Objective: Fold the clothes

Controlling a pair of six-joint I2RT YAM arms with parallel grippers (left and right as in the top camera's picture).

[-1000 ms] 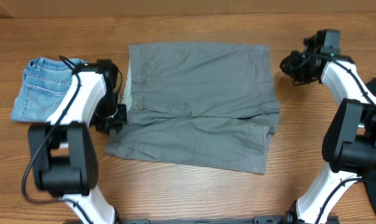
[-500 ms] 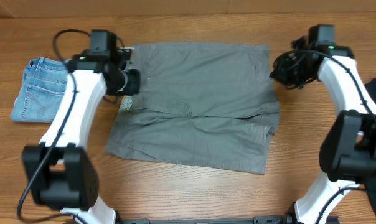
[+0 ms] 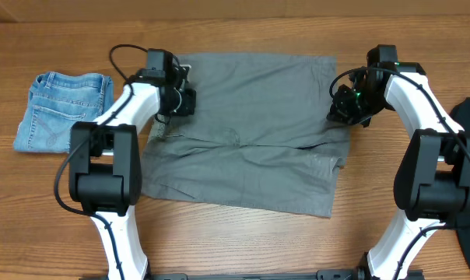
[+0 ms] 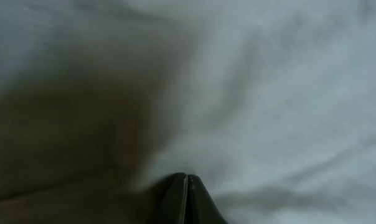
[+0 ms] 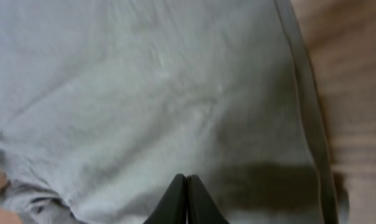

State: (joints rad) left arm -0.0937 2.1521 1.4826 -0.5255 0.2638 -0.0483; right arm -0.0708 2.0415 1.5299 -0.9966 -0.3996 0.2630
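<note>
The grey shorts (image 3: 250, 132) lie spread flat in the middle of the table (image 3: 243, 241). My left gripper (image 4: 187, 179) is over their left edge and my right gripper (image 5: 187, 178) is over the hemmed right edge, each with its fingers pressed together and no cloth that I can see between them. The fabric looks light, soft and floppy, so I judge it will sag and wrinkle unless I pinch the thicker seams at both edges and lift evenly.
</note>
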